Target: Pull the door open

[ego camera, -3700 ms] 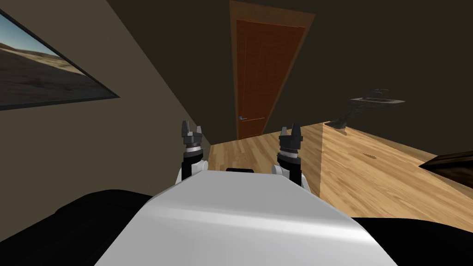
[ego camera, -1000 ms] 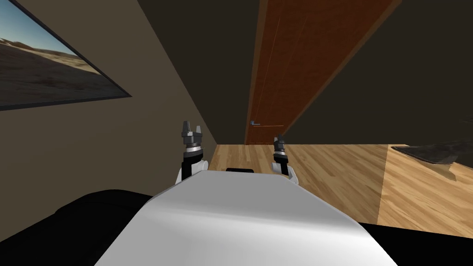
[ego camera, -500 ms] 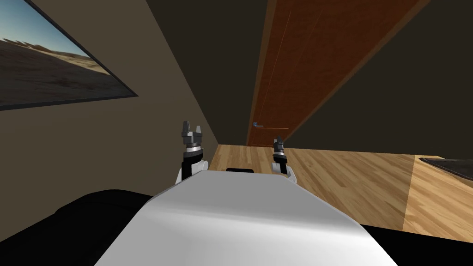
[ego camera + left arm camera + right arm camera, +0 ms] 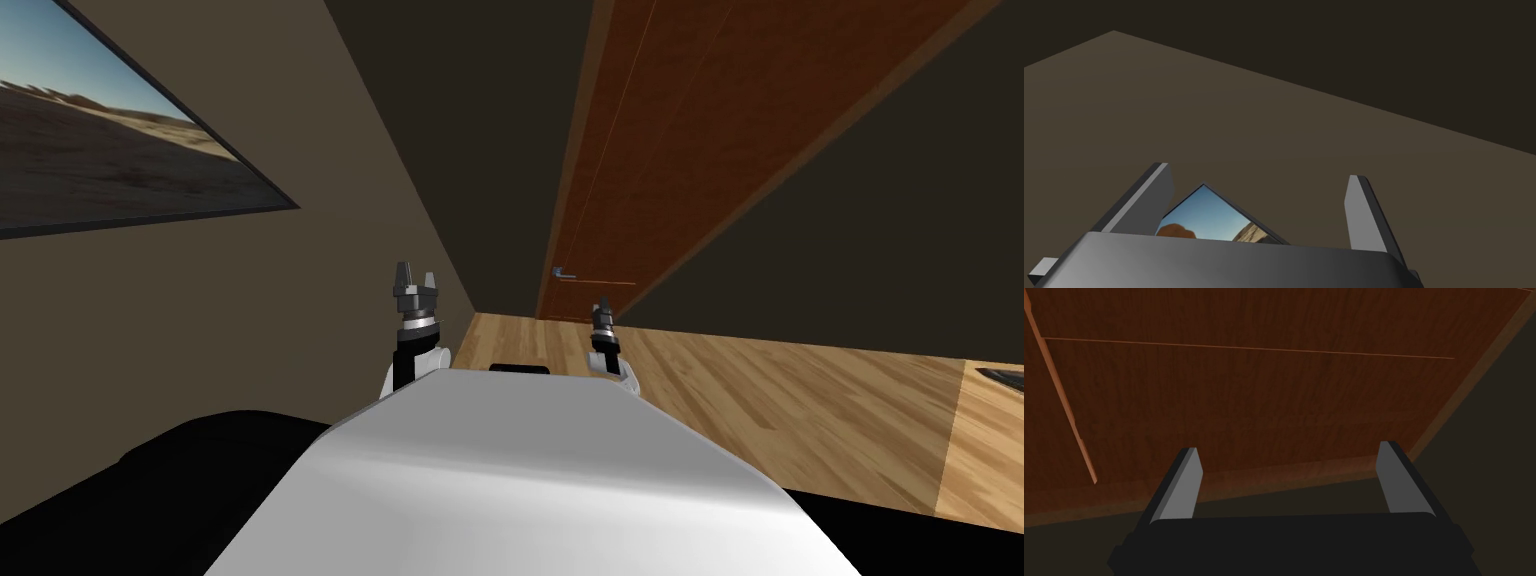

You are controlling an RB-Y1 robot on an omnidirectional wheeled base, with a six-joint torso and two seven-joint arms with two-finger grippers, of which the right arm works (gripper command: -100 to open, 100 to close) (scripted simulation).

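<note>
Right gripper: two thin grey fingers spread wide, holding nothing, pointing at reddish-brown wooden door, short of it. Door straight ahead, looks shut, top cut off by picture edge. One small grey lever handle near door's left edge, shape hard to make out. Left gripper raised beside tan wall, likewise spread, empty. Light plank floor open to right.

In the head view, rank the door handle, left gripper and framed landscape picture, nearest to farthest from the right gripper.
From the right gripper:
1. door handle, just ahead on the brown door, slightly left.
2. left gripper, off to its left.
3. framed landscape picture, on the left wall beyond the left gripper.
</note>
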